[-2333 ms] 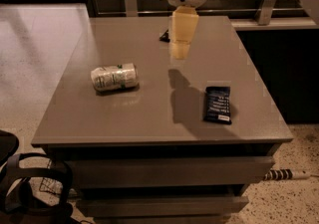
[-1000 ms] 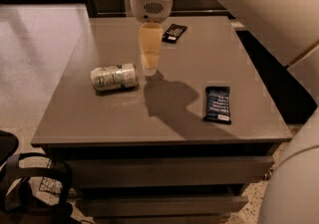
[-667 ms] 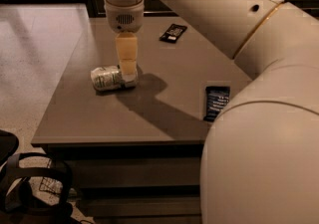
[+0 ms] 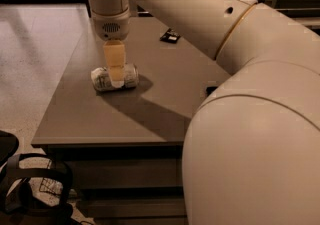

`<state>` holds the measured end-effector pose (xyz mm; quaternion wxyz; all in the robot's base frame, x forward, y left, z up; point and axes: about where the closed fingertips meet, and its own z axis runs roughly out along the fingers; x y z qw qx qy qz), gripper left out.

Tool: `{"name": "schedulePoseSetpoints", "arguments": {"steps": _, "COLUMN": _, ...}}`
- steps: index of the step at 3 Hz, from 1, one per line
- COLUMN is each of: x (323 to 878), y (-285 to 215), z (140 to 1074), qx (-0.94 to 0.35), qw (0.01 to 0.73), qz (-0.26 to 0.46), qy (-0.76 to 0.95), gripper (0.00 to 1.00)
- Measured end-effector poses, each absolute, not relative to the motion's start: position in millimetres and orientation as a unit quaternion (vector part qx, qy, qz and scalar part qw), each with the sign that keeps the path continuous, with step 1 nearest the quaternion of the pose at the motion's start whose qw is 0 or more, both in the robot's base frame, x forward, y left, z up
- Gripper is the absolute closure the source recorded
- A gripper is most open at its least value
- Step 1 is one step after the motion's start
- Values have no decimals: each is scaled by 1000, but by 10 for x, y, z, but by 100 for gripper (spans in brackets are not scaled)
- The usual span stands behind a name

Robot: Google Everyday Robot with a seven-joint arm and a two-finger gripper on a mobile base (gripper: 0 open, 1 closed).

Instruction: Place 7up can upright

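Observation:
The 7up can [image 4: 102,78] lies on its side on the left part of the grey table [image 4: 150,114], whitish-silver with green markings. My gripper [image 4: 115,71] hangs straight down over the can's middle, its pale fingers [image 4: 115,59] in front of the can and still just above its body. The arm fills the right side of the camera view.
A flat black wrapper [image 4: 170,36] lies at the table's far side. A dark snack bar [image 4: 211,90] is mostly hidden behind my arm at the right. The table's left and front edges drop to the floor; a black chair and a basket [image 4: 30,189] sit below left.
My gripper has moved left across the table from above its middle and come down to just above the lying can. The can has not moved.

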<state>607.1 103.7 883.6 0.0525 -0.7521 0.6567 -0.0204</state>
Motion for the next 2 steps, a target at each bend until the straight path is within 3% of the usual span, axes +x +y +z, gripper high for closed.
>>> {"name": "schedulePoseSetpoints", "arguments": {"steps": 2, "x": 5904, "y": 1040, "z": 8544, "qx": -740, "qw": 33, "qz": -8, "qy": 672, "gripper": 0}}
